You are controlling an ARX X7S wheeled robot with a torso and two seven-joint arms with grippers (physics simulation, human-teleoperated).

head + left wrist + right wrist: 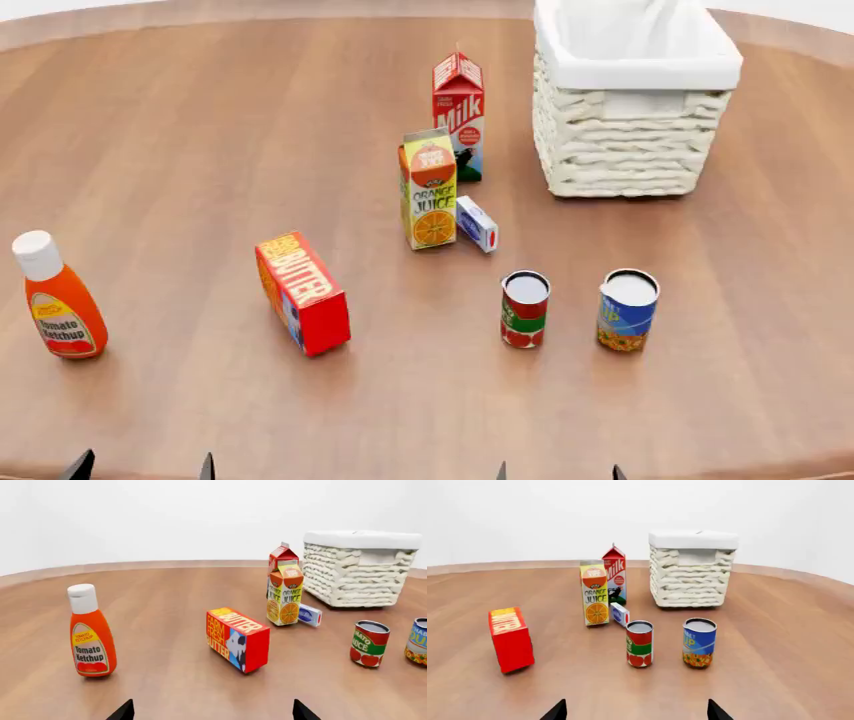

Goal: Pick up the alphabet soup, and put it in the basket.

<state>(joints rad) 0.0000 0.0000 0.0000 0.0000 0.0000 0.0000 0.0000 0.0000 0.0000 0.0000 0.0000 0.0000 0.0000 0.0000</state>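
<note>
From the left wrist we see our left gripper (212,712) spread open, the soup can (417,642) barely in view. From the head, the soup can stands just beside the tomato can (525,309), short of the basket (635,140); we might knock or grab the wrong one. From the right wrist, our right gripper (636,711) gapes, empty.

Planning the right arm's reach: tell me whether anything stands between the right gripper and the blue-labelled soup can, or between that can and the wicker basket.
Nothing visible does. The blue-labelled alphabet soup can stands ahead of the right gripper over bare wooden table. The red-and-green can stands beside it, apart, off both paths. The cream woven wicker basket lies beyond, unobstructed.
</note>
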